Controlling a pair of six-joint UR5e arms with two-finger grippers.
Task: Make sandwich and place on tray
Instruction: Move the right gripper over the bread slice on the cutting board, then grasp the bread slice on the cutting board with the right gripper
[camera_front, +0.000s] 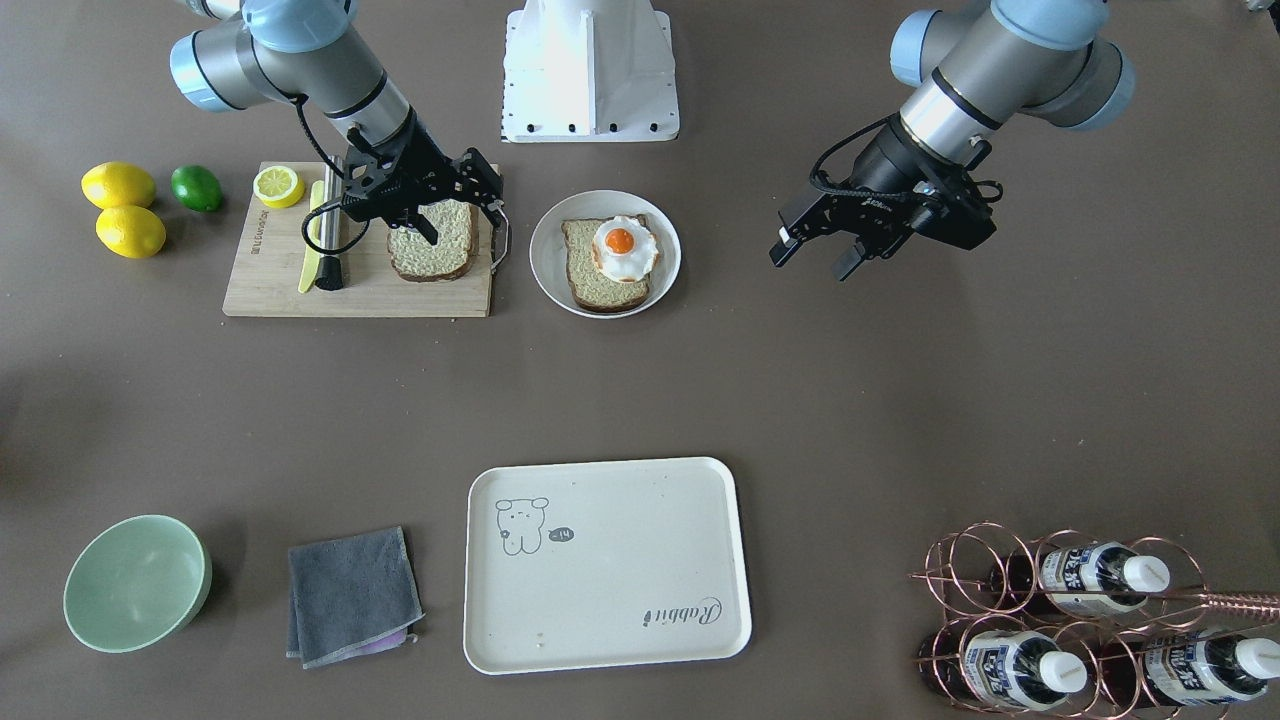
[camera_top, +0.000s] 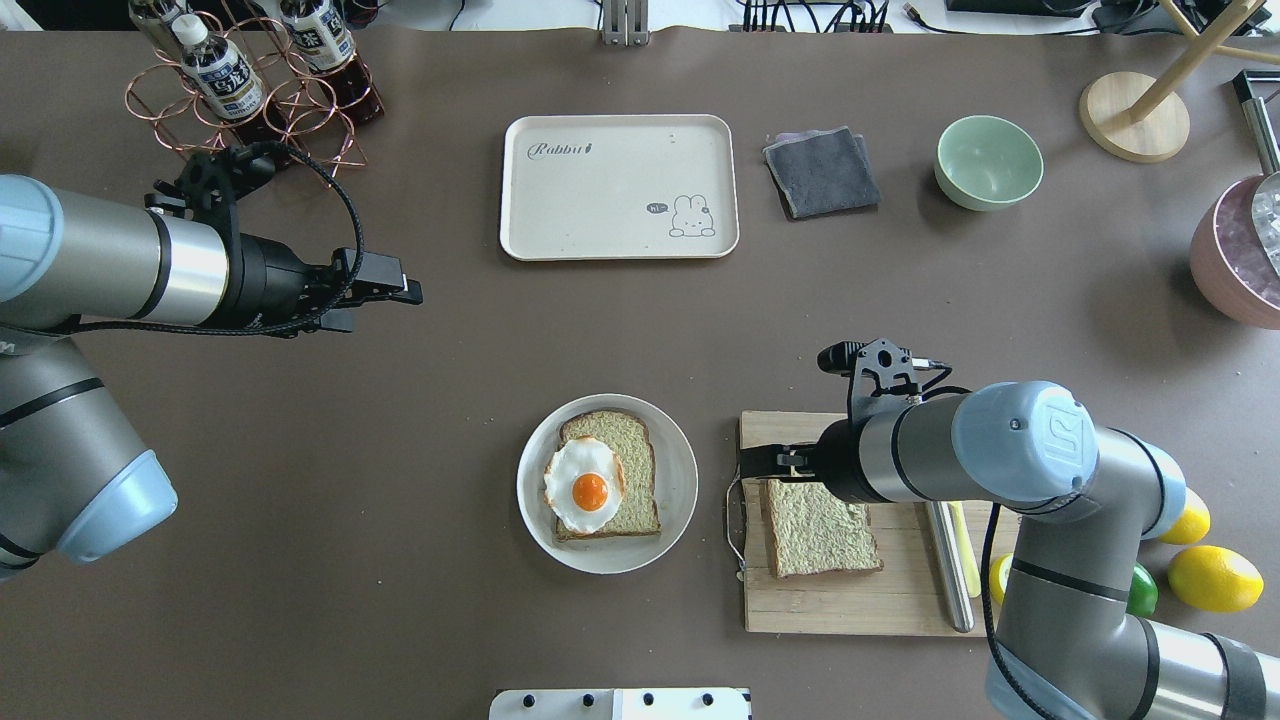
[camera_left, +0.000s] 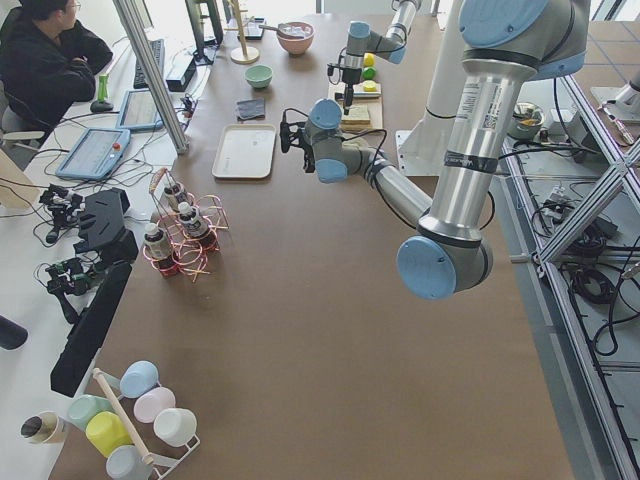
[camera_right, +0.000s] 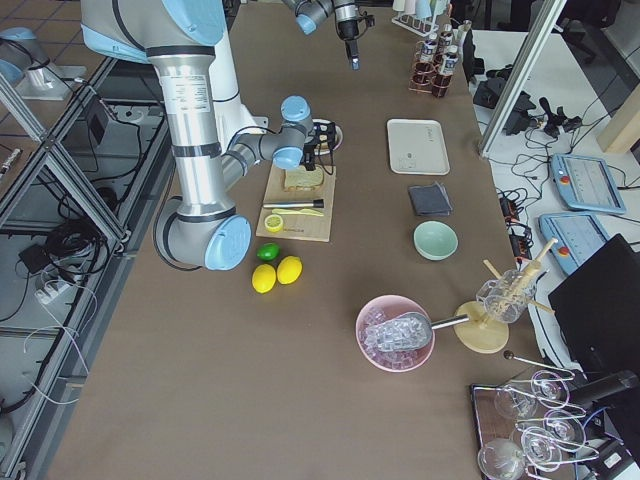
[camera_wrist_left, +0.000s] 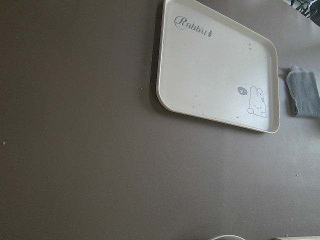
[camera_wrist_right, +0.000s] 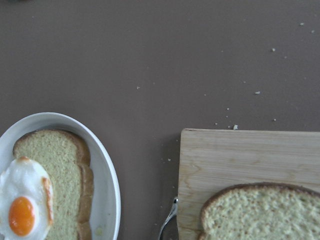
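- Overhead exterior view: my right gripper (camera_top: 762, 463) hangs low over the plate-side edge of the rectangular wooden cutting board (camera_top: 800, 605), the forearm lying level across it.
- Its jaws look spread and hold nothing.
- Beneath it the loose square slice of pale, brown-crusted bread (camera_top: 820, 530) lies flat on the board.
- I judge the step to be picking up this top slice. Next I must drop, pinch its crust, and lay it squarely over the egg.
- Beside the board, the round white plate (camera_top: 682, 490) holds the other bread slice (camera_top: 632, 470) with the white, orange-yolked fried egg (camera_top: 582, 485) on it.
- My left gripper (camera_top: 398, 291) waits aloft, jaws apart.
- Farthest, the cream rectangular tray (camera_top: 600, 200) holds no sandwich yet.
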